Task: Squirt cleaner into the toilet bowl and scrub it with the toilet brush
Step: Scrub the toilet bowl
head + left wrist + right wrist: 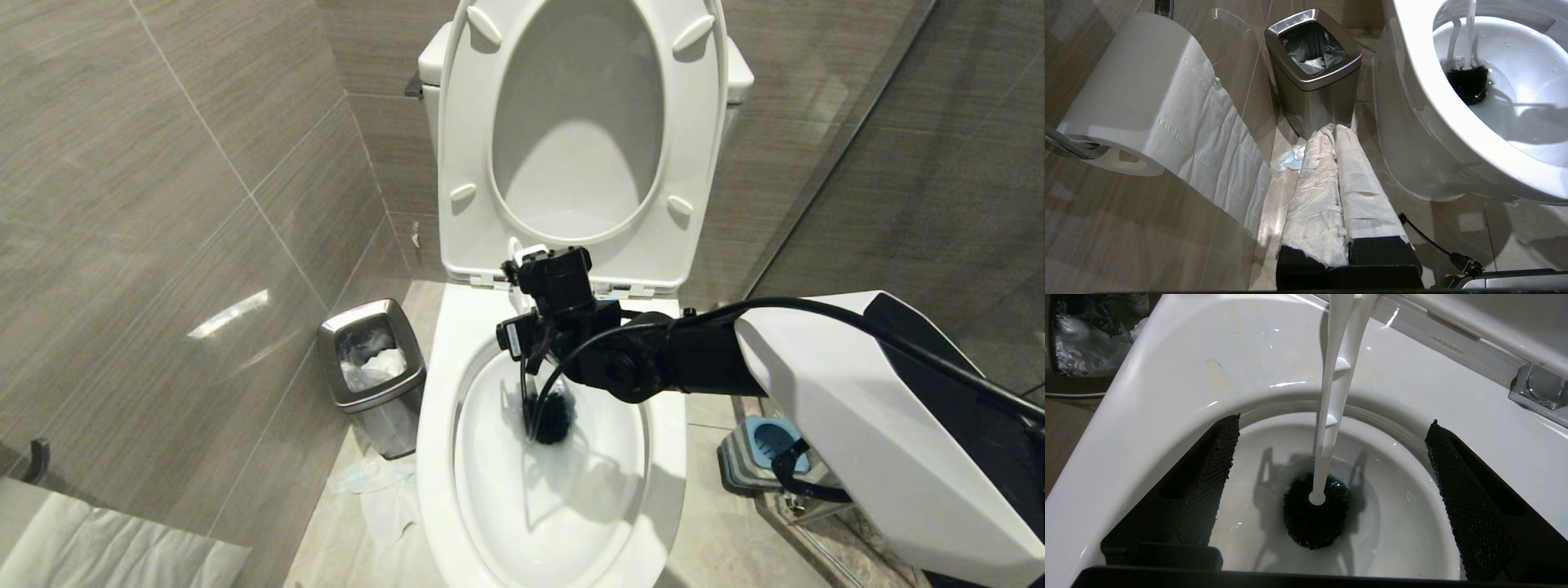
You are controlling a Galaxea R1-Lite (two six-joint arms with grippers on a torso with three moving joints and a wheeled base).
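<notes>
While the toilet brush [1327, 428] stands in the toilet bowl [1167, 396] with its black bristle head down in the basin and its white handle leaning up toward the hinge end of the rim, my right gripper [1331, 486] sits over the bowl with its fingers [1216, 473] spread wide on either side of the handle, gripping nothing. My left gripper [1337, 179], its fingers wrapped in white paper, is closed beside the steel waste bin [1312, 77], near the toilet roll [1147, 102].
</notes>
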